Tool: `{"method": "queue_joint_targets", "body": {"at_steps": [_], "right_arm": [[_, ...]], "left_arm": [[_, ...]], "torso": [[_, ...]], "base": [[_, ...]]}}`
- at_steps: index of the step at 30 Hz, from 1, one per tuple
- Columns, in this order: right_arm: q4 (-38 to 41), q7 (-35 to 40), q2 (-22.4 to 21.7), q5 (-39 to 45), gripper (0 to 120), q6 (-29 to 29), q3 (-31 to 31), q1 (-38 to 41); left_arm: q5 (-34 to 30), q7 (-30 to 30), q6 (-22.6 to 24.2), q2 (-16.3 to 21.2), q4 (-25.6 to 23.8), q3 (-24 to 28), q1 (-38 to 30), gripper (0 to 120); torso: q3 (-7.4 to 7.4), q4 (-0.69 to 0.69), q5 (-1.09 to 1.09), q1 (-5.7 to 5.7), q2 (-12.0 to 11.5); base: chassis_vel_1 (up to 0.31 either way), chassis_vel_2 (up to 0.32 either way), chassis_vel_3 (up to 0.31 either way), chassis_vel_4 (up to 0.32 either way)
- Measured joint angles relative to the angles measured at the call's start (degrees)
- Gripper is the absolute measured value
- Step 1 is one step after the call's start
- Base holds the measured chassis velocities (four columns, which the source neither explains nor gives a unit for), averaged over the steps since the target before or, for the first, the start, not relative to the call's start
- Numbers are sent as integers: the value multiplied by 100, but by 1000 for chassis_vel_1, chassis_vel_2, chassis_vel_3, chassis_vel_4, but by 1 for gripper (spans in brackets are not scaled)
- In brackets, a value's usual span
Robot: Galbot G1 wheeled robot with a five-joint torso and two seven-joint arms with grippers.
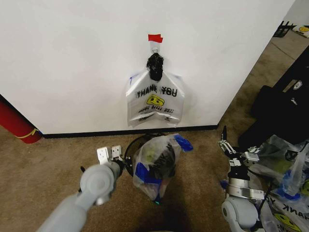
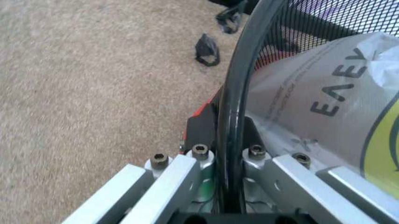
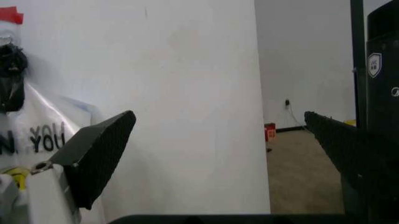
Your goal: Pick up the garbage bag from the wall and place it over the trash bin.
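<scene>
Garbage bag (image 1: 155, 99) hangs flat on the wall (image 1: 72, 58), suspended below a red tape strip (image 1: 155, 37) and a small black knotted bundle (image 1: 155, 66), well ahead of both sets of fingers. By this evidence the pick-up has not been made; grasping, carrying and fitting the bag over the bin all remain.

The trash bin (image 1: 129, 151) stands on the carpet directly below the hanging bag and already contains another printed plastic bag (image 1: 154, 164).

The left gripper (image 1: 110, 154) has its fingers (image 2: 268, 175) closed on the bin's black rim, one finger outside the mesh wall and one inside.

The right gripper (image 1: 223, 140) is raised to the right of the bin, fingers (image 3: 100, 154) spread wide apart with nothing between them, pointed toward the wall.

Legible text on the hanging bag: "THANK YOU" in black above a yellow smiley face. Smaller lines beneath are not readable.
</scene>
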Motion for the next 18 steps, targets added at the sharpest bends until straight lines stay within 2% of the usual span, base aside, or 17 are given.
{"method": "queue_joint_targets", "body": {"at_steps": [2,6,10,18], "right_arm": [[20,-4,-30,5,100,19,2,-27],[25,-12,-66,8,100,32,-32,-35],[23,-25,-79,6,100,32,-98,-21],[-92,-48,-85,4,100,55,-166,33]], "left_arm": [[96,-9,0,-133,-17,-32,47,0],[910,129,14,-372,143,54,214,0],[1148,184,50,-471,307,92,268,0],[1243,296,95,-493,435,100,201,2]], "torso": [[0,-1,0,0,0],[0,-2,1,0,0],[0,0,0,0,0],[0,-2,0,0,0]], "base": [[0,0,0,0],[0,0,0,0],[0,0,0,0],[0,0,0,0]]}}
